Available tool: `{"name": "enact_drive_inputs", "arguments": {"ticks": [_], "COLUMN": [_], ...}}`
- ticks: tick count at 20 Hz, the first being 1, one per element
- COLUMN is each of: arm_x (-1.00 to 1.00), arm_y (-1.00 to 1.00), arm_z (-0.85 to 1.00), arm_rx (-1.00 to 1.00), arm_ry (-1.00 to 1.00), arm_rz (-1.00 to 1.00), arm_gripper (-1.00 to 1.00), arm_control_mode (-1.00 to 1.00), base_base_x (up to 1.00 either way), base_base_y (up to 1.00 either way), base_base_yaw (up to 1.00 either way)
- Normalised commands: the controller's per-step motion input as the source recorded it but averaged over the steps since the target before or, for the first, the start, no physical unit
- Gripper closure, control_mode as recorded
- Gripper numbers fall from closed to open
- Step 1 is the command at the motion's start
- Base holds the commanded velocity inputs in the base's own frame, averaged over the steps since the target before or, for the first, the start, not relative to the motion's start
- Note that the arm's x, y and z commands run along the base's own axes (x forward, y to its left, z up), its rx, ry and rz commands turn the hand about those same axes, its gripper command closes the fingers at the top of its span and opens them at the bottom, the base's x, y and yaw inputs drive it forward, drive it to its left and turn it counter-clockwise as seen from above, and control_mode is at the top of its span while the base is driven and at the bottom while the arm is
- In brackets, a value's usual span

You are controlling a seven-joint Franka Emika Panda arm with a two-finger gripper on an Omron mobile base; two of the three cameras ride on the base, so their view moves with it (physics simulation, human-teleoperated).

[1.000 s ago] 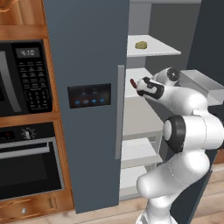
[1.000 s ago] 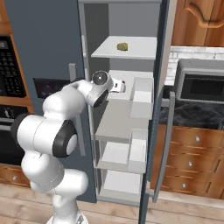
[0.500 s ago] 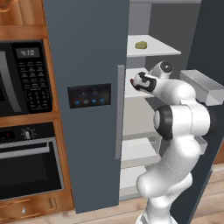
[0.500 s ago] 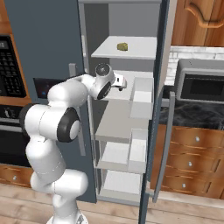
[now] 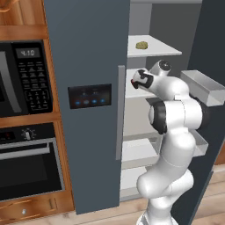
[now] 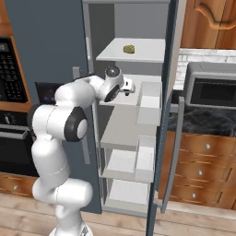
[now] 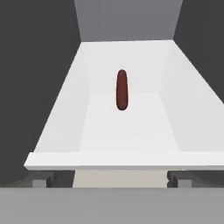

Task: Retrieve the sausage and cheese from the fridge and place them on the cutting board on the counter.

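Note:
The fridge (image 5: pixel 88 52) stands with its right door open. The sausage (image 7: pixel 122 89), a dark red-brown stick, lies on a white middle shelf (image 7: pixel 127 131), pointing away from the hand. My gripper (image 7: pixel 108 178) is open at that shelf's front edge, short of the sausage, with nothing between its fingertips (image 7: pixel 40 179). From the base views the gripper (image 5: pixel 136 81) (image 6: pixel 130 86) reaches into the fridge at middle-shelf height. The cheese (image 5: pixel 140 45) (image 6: pixel 128 48), a small yellowish lump, sits on the shelf above. The counter (image 6: pixel 200 120) shows to the right of the fridge. The cutting board is out of view.
The open fridge door (image 6: pixel 166 120) with white door bins (image 6: pixel 148 103) stands close on the arm's right. A grey microwave (image 6: pixel 213 90) sits on the counter. A black built-in microwave (image 5: pixel 24 79) and oven (image 5: pixel 26 167) are left of the fridge.
The arm has folded upright and turned the hand further into the fridge, square to the middle shelf. The jaws stayed open. Sausage and cheese have not moved.

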Motion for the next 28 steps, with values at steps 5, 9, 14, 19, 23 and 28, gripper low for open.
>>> {"name": "enact_drive_inputs", "arguments": {"ticks": [5,9,14,19,23,28], "arm_x": [0.35,0.24,0.26,0.14,0.34,0.35], "arm_y": [-0.09,-0.12,-0.02,0.00,0.02,0.09], "arm_z": [-0.12,-0.15,-0.20,-0.24,-0.06,-0.03], "arm_rx": [0.04,0.03,0.01,0.03,0.01,0.00], "arm_ry": [0.01,0.00,0.00,0.00,0.00,0.00], "arm_rz": [0.05,0.02,0.00,0.00,0.00,0.00], "arm_gripper": [-1.00,-1.00,-1.00,-1.00,-1.00,-1.00], "arm_control_mode": [-1.00,-1.00,-1.00,-1.00,-1.00,-1.00], "base_base_x": [0.00,0.00,0.00,0.00,0.00,0.00], "base_base_y": [0.00,0.00,0.00,0.00,0.00,0.00], "base_base_yaw": [0.00,0.00,0.00,0.00,0.00,0.00]}}
